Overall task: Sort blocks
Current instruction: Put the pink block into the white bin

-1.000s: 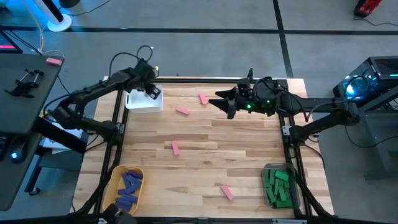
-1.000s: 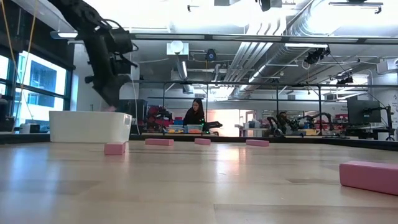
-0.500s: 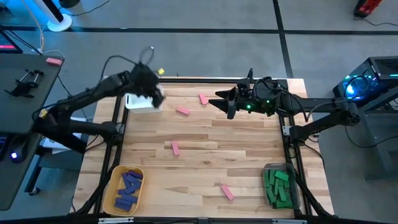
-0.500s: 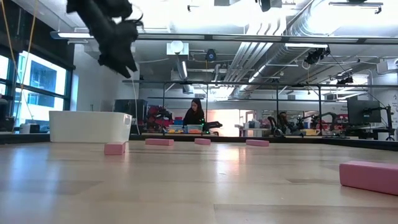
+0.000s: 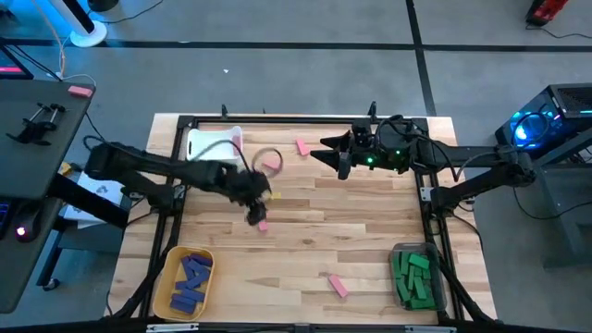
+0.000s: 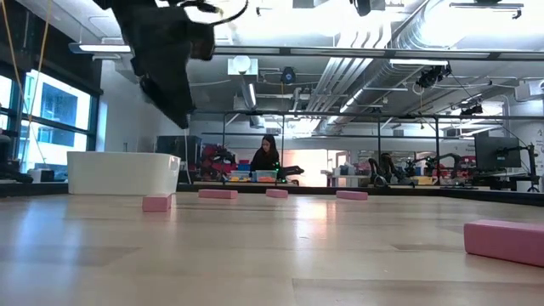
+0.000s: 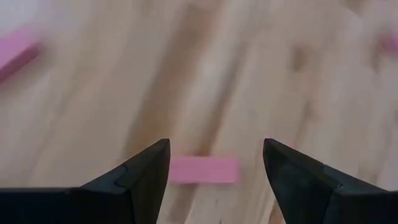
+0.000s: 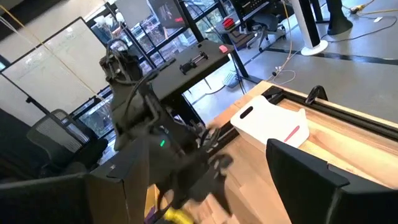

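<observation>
Left gripper: the left gripper (image 5: 256,205) hung over the middle of the table with its fingers (image 7: 140,177) spread wide and nothing between them.
Nearest block: a pink block (image 7: 204,170) lay flat on the wood below the gap between the fingers, apart from both; from overhead this block (image 5: 262,221) sat just toward the near edge from the gripper.
Other pink blocks: one (image 5: 271,164) lay near the white bin, one (image 5: 302,146) close to the far edge, and one (image 5: 338,286) near the front edge, all well apart from each other.
White bin: the white bin (image 5: 211,146) stood at the far left corner; the right wrist view showed a pink block (image 8: 291,133) lying inside it.
Yellow bin: the yellow bin (image 5: 175,259) at the near left corner held blue-purple blocks (image 5: 191,277).
Clear bin: the clear bin (image 5: 398,250) at the near right corner held green blocks (image 5: 413,276).
Right gripper: the right gripper (image 5: 315,149) waited near the far edge, right of centre, fingers wide apart and empty, pointing toward the left side.
Table: the table (image 5: 370,231) was of light wooden planks inside a dark frame.
Room: grey floor lay around the table; the low view showed a workshop with ceiling ducts, and a person (image 6: 266,155) sat far behind.
Left arm pose: the left arm (image 5: 153,166) reached from the left edge across the table, raised well above it, its gripper aimed downward.
Right arm pose: the right arm (image 5: 481,176) reached in from the right edge, with green lights showing near its wrist.
</observation>
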### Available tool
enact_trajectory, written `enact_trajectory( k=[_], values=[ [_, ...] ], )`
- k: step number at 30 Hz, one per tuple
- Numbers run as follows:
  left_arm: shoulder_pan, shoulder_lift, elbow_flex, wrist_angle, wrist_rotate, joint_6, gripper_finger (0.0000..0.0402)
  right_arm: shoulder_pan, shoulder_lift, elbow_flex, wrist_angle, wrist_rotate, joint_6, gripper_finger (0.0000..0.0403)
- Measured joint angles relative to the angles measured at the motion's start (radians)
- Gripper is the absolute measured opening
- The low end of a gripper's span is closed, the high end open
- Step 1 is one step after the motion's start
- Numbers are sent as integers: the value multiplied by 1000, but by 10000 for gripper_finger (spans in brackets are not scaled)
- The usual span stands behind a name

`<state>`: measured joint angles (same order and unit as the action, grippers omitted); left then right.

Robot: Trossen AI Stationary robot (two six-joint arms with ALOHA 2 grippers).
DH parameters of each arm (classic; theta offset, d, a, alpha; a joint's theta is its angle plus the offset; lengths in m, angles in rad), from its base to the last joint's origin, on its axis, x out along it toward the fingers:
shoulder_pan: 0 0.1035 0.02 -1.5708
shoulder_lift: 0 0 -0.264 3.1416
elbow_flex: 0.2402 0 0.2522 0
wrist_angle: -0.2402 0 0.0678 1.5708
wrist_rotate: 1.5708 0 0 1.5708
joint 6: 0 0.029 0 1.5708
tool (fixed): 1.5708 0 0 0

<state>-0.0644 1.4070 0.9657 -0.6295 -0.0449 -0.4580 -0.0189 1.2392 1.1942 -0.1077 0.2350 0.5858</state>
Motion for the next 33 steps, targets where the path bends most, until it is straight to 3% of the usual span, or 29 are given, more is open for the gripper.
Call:
enact_trajectory(
  k=[7, 14, 19, 26, 33],
  values=[
    [-104, 124, 0, 9, -59, 599, 241, 0, 0, -1, -29, -5, 1, 256],
    [-106, 238, 0, -9, -63, 1044, 241, 0, 0, -1, -31, -11, 1, 256],
    [-102, 294, 8, -92, 16, 1095, 241, 0, 0, -1, -38, -44, 1, 256],
    [-81, 332, 12, 35, -47, 1116, 241, 0, 0, -1, -54, -45, 1, 256],
    [-77, 328, 48, 32, -50, 1131, 241, 2, 0, -1, -105, -52, 36, 256]
  ],
)
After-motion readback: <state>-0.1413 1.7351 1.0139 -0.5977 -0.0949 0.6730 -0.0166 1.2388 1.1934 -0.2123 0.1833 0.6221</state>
